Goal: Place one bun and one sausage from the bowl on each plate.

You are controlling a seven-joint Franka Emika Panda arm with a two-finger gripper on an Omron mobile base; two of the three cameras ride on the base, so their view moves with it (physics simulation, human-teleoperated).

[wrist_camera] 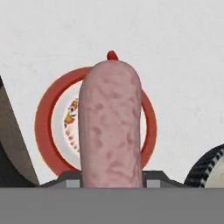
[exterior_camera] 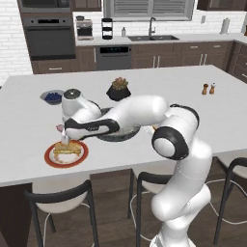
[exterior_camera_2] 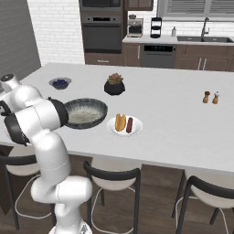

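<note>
- Your sausage (wrist_camera: 111, 127) stands lengthwise up the middle of the hand view, pink and mottled, clenched at its lower end between the end effector's fingers (wrist_camera: 65, 178).
- Behind it in that view you see the red-rimmed plate (wrist_camera: 43, 114), with a printed centre, lying on the pale counter (wrist_camera: 183, 52).
- In the left base view the end effector (exterior_camera: 62, 137) hangs directly over the red-rimmed plate, which sits near the counter's front edge; something pale yellow, blurred, lies on the plate under the fingers, and you cannot tell what it is.
- The bowl (exterior_camera_2: 85, 112), dark grey outside and pale speckled inside, sits just beside that plate, partly hidden by the forearm in the left base view.
- In the right base view, just to the right of the bowl, you have a white plate (exterior_camera_2: 137, 128) carrying a bun (exterior_camera_2: 120, 122) and a dark second sausage (exterior_camera_2: 130, 124) side by side, touching or nearly so.
- Farther back: a black plant pot (exterior_camera_2: 114, 85) behind the bowl, and a small grey bowl of blue berries (exterior_camera_2: 60, 83) off toward the counter's left.
- Two small shakers (exterior_camera_2: 210, 97) stand together well apart, toward the counter's right end.
- Dark stools (exterior_camera_2: 112, 180) are tucked along the near edge.
</note>
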